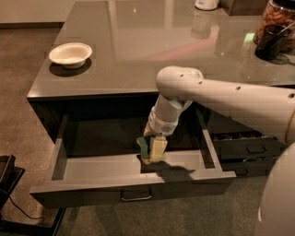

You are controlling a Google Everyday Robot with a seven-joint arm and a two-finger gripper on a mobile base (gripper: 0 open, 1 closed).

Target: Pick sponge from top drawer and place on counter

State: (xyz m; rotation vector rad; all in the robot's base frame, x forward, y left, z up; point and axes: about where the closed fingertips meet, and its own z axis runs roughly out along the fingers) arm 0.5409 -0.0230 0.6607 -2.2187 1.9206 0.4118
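The top drawer (94, 168) stands pulled open below the counter (138, 50), with its silver bar handle (136, 196) at the front. My gripper (152, 150) reaches down into the drawer's middle and is shut on the sponge (143, 147). The sponge's dark green face shows on the left, with yellow foam at the bottom. The sponge is held slightly above the drawer floor and stands on edge. My white arm comes in from the right over the drawer's right side.
A white bowl (70, 54) sits on the counter's left part. A dark jar (275, 25) and a white object (206, 4) stand at the counter's far right. Narrower dark drawers (249, 148) lie at the right. A black object (6, 180) is on the floor at the left.
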